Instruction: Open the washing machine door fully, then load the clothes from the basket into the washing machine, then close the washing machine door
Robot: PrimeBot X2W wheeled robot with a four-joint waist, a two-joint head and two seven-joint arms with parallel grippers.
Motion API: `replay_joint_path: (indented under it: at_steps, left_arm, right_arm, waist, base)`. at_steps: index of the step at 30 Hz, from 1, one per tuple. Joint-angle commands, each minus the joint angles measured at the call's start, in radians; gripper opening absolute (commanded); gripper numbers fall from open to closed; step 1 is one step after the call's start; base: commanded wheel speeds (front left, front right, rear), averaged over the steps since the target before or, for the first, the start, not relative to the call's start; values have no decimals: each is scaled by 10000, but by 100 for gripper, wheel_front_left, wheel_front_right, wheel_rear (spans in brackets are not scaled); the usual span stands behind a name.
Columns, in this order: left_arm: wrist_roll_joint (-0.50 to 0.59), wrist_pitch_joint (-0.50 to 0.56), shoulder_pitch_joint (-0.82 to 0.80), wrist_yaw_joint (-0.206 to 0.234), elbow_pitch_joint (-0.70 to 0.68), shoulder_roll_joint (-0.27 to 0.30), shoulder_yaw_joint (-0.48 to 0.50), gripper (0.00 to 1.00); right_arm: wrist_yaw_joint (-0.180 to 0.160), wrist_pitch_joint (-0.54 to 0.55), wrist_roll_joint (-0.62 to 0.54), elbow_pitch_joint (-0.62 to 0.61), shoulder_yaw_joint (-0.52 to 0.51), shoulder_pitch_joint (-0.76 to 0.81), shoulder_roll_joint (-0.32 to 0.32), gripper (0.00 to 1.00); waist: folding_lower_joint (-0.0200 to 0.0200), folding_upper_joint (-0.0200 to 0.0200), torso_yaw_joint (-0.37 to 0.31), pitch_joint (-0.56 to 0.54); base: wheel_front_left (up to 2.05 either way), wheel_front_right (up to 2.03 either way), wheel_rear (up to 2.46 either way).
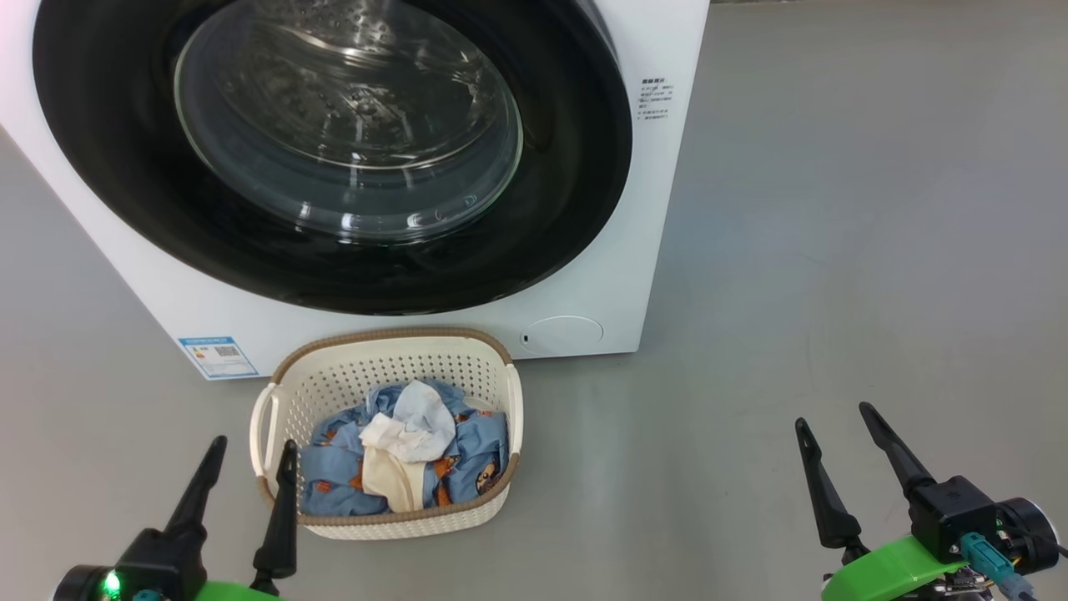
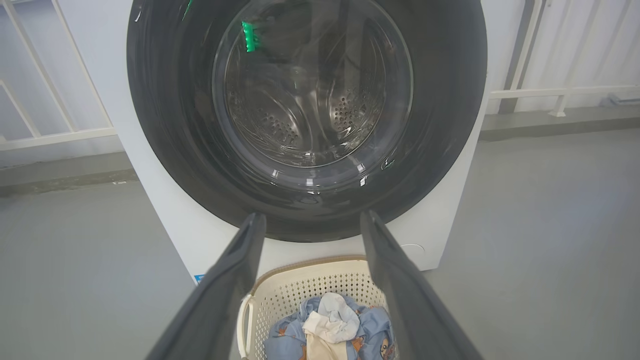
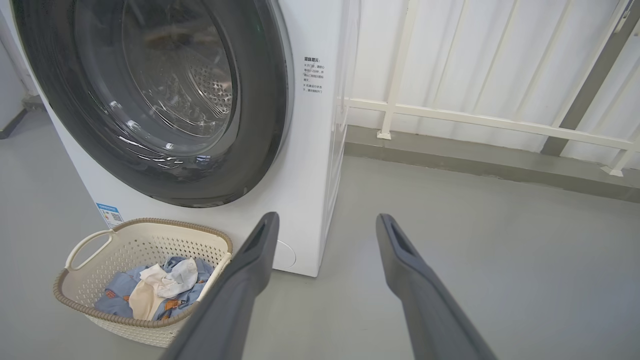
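Head view looks steeply down, close on the big white front-loading washing machine (image 1: 655, 209). Both wrist views face it from low, sharing the cream perforated plastic basket (image 2: 300, 295).

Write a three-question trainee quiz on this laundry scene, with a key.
1. True or false: the washing machine door is shut.
2. The clothes lie: A in the drum; B in the basket; C on the floor.
3. Which is nearer the basket: the left gripper or the right gripper?
Key: 1 true; 2 B; 3 left gripper.
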Motion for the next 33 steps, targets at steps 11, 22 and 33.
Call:
replay_joint_path:
  at_steps: [11, 22, 33]
  left_arm:
    - [-5, -136, -384, -13, -183, 109, 346, 100]
    - [-14, -136, -330, -13, -172, 94, 338, 100]
    - [-80, -136, -260, -13, -267, 76, 398, 100]
  right_arm:
    - [16, -122, 42, -417, 79, -443, -2, 100]
    - [16, -122, 172, -481, 270, -426, -48, 0]
    - [16, -122, 4793, -55, -687, -665, 211, 0]
  waist:
    - [0, 0, 9, -46]
    - [0, 0, 14, -55]
    - [0, 0, -12, 221]
  base:
    - [0, 0, 0]
    - [0, 0, 0]
    - [0, 0, 0]
